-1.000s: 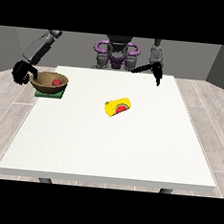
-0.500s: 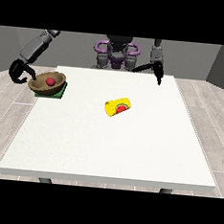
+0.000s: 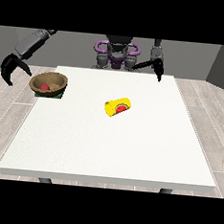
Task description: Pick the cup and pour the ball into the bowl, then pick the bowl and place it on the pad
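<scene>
1. Since a second ago, the hand at the view's left (image 3: 9,69) has let go of the bowl (image 3: 48,84) and drawn back, up and out past the desk's edge; the bowl has settled on the pad.
2. That bowl, brown and wooden-looking, sits on the green pad (image 3: 57,95), just beside and below this hand, apart from it. The red ball (image 3: 44,86) lies inside the bowl.
3. This hand holds nothing; its fingers and thumb hang spread and curved downward, like an open claw.
4. Judging from this, both steps look done: ball in bowl, bowl on pad, so the hand is likely clearing away.
5. Farther from this hand, near the desk's middle, the yellow cup (image 3: 118,107) lies on its side, mouth turned outward, probably left there after pouring.
6. Across from it, the hand at the view's right (image 3: 158,68) hangs over the far desk edge, empty, fingers pointing down.
7. White desk (image 3: 110,152), pale wood floor, grey walls behind.
</scene>
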`<state>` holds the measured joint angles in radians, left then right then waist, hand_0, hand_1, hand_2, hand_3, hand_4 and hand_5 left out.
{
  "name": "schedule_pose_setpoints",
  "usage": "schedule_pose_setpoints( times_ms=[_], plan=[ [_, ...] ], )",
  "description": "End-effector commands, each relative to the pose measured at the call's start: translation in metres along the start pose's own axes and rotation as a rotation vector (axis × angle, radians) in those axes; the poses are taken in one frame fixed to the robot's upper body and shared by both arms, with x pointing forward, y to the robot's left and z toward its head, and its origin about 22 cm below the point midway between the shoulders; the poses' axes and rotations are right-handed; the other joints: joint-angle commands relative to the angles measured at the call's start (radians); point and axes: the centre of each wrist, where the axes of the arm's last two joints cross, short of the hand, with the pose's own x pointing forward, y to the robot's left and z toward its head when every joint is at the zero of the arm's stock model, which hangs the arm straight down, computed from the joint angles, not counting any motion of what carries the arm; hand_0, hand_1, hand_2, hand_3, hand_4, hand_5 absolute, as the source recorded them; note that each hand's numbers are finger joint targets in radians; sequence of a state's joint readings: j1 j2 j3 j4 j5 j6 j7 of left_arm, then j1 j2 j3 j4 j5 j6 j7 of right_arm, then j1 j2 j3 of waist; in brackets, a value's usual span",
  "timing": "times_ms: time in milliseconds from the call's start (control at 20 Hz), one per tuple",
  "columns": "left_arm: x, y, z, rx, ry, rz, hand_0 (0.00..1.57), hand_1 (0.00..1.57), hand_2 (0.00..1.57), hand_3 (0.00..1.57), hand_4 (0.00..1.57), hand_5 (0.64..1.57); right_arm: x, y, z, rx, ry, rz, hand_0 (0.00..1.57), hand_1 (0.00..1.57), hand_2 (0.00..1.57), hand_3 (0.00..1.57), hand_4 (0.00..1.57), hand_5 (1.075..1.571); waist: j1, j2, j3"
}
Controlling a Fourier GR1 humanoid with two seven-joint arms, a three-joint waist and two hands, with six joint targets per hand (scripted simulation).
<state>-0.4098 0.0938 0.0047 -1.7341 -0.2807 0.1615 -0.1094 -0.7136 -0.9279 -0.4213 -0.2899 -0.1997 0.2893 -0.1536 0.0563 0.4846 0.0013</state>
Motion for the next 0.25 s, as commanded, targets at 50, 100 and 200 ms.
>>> schedule_pose_setpoints(
  times_ms=[50, 100, 200],
  plan=[
    [0.004, 0.000, 0.010, -0.007, 0.027, 0.004, 0.00, 0.00, 0.00, 0.00, 0.00, 1.569, 0.035, -0.027, 0.004, 0.027, -0.017, -0.017, 0.00, 0.00, 0.26, 0.21, 0.00, 1.504, -0.013, -0.035, 0.0004],
    [-0.019, 0.001, 0.012, -0.016, 0.091, -0.008, 0.00, 0.00, 0.00, 0.00, 0.00, 1.569, 0.040, -0.031, 0.006, 0.055, 0.020, 0.012, 0.00, 0.00, 0.27, 0.16, 0.00, 1.497, -0.029, -0.076, -0.0012],
    [-0.026, -0.023, 0.019, -0.042, 0.105, 0.013, 0.00, 0.00, 0.00, 0.00, 0.00, 1.569, 0.079, -0.030, 0.001, 0.105, -0.059, -0.042, 0.00, 0.00, 0.19, 0.29, 0.00, 1.503, -0.030, -0.089, -0.0020]
  ],
)
